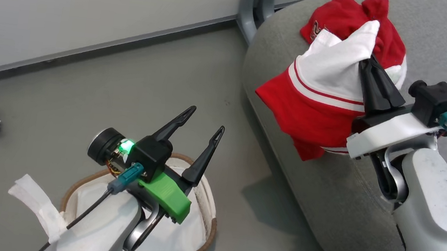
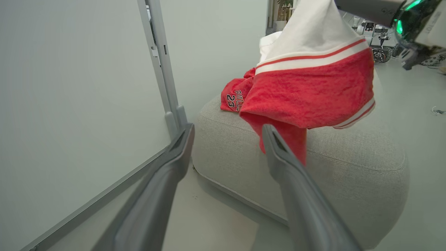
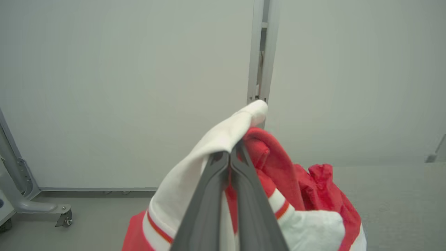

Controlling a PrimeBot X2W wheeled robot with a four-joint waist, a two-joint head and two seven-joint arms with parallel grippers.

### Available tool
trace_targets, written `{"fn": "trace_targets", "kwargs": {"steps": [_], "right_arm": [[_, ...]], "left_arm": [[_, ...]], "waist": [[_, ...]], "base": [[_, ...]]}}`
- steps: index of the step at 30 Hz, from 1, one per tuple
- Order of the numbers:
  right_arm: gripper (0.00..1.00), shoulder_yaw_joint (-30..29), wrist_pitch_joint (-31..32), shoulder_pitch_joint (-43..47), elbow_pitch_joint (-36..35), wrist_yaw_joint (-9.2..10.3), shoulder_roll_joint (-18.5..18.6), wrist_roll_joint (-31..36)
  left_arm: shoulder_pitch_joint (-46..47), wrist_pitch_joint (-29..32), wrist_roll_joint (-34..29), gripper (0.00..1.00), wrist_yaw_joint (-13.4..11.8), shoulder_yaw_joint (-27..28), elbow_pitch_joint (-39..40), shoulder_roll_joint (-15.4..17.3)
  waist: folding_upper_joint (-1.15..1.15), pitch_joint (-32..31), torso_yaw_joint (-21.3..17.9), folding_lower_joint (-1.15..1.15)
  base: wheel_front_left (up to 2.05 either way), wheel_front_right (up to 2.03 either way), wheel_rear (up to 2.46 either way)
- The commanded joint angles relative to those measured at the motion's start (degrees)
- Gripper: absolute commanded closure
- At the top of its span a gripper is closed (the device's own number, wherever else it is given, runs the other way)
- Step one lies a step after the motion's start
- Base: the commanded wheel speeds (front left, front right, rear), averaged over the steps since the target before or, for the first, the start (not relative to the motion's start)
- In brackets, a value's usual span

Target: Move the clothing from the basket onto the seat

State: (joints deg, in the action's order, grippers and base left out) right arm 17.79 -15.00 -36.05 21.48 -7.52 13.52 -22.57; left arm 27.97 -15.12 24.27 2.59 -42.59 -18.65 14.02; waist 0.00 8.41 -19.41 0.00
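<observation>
Grip on red shorts (image 1: 321, 90) above a grey seat (image 1: 325, 197). In the head view we see the right gripper (image 1: 368, 62) with its two dark fingers pressed together on a white panel of the shorts, and the right wrist view shows the same clamp (image 3: 230, 153), with white cloth folded over the fingertips. From the left wrist view we note that the shorts (image 2: 313, 90) hang from that hold over the near edge of the seat (image 2: 348, 164), their lowest red corner drooping in front of its side; we cannot tell whether the folds touch the cushion. A red jersey (image 1: 339, 16) with white lettering lies on the seat top just behind the shorts, its number patch visible (image 2: 235, 99). The left gripper (image 1: 206, 119) hovers over the basket (image 1: 210, 234) with its fingers spread wide and nothing between them (image 2: 228, 128). We see the brown rim and the white liner (image 1: 188, 240) of the basket, which stands on the floor (image 1: 104, 85) near the seat.
</observation>
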Motion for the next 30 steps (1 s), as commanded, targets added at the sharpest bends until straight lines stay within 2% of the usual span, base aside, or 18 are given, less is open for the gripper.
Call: {"fn": "trace_targets", "kwargs": {"steps": [1, 8, 14, 19, 25, 30], "right_arm": [[1.00, -0.43, -0.28, 0.95, -0.40, 0.06, -0.21, 0.44], [1.00, -2.95, -0.28, 2.28, -0.92, 0.06, -1.19, 1.08], [1.00, -4.38, -0.28, 2.40, -0.17, 0.06, -1.79, 1.45], [1.00, -5.14, -0.28, -0.93, 1.89, 0.06, -0.88, 1.38], [1.00, -9.29, -0.28, -8.22, 6.53, 0.06, 1.08, 3.20], [1.00, -12.26, 0.83, -17.30, 10.91, 0.07, 5.57, 5.50]], "left_arm": [[0.48, -0.03, -0.44, 0.00, 0.34, 0.20, -0.24, 0.38], [1.45, -0.03, -1.47, 0.00, 0.82, -0.70, -1.27, -0.01], [1.98, -0.04, -1.95, 0.00, 0.60, -1.14, -1.50, -1.19], [2.52, -0.04, -2.35, 0.00, 0.97, -1.52, -1.50, -1.51], [3.14, -0.04, -2.43, 0.00, 0.24, -1.05, -0.90, -2.10], [3.62, -0.04, -3.27, 0.00, -0.18, -1.02, 0.06, -2.67]], "waist": [[0.00, 3.23, -4.87, 0.00], [0.00, 6.05, -9.64, 0.00], [0.00, 8.04, -10.72, 0.00], [0.00, 9.63, -9.48, 0.00], [0.00, 11.82, -6.01, 0.00], [0.00, 14.36, -1.93, 0.00]], "base": [[0.00, 0.00, 0.00], [0.00, 0.00, 0.00], [0.00, 0.00, 0.00], [0.00, 0.00, 0.00], [0.00, 0.00, 0.00], [0.00, 0.00, 0.00]]}}
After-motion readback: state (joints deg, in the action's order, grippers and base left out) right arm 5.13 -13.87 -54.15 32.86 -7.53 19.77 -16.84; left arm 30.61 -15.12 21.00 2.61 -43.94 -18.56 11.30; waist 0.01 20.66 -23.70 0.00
